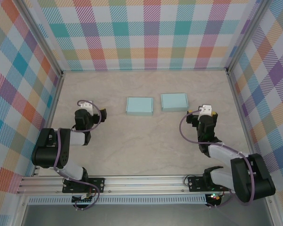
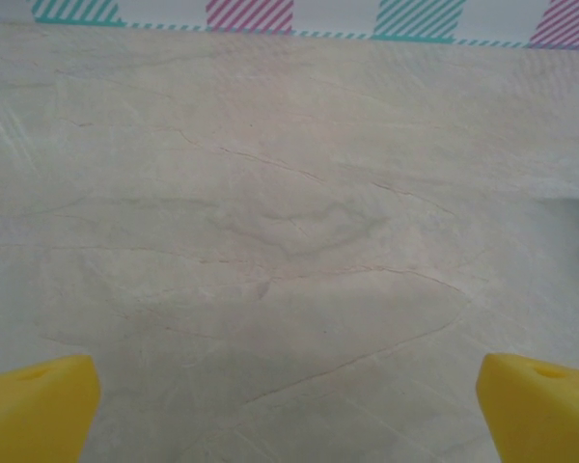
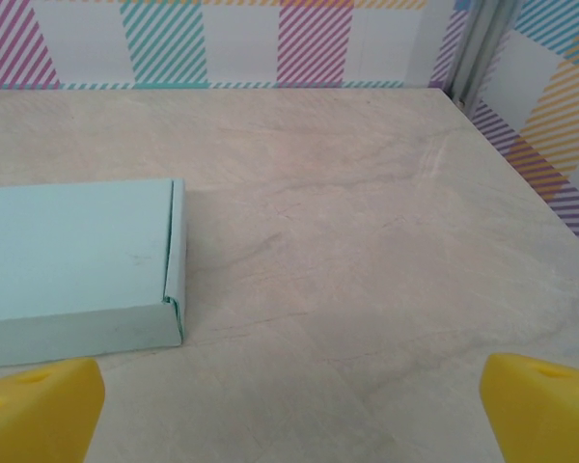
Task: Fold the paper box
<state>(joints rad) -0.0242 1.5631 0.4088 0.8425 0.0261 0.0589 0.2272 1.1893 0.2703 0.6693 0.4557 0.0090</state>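
Setting: we see a pale, marbled table [image 1: 146, 150] from above, walled on three sides by plaid panels [image 1: 151, 33] in many colours.
Left paper box [image 1: 139, 105]: a flat, light blue rectangle lying near the middle of the table, toward the far side.
Right paper box [image 1: 174, 101]: a second light blue rectangle just beside the first, with a narrow strip of table between them. In the right wrist view [image 3: 77, 260] we see it lying flat and closed, with a folded end flap facing right.
Left gripper [image 1: 85, 103]: it sits over bare table, well to the left of both boxes. In its wrist view its yellow fingertips [image 2: 39, 410] stand wide apart with nothing between them.
Right gripper [image 1: 206, 108]: it sits near the right paper box, on that box's right, apart from it. Its yellow fingertips [image 3: 545, 405] are spread wide and hold nothing.
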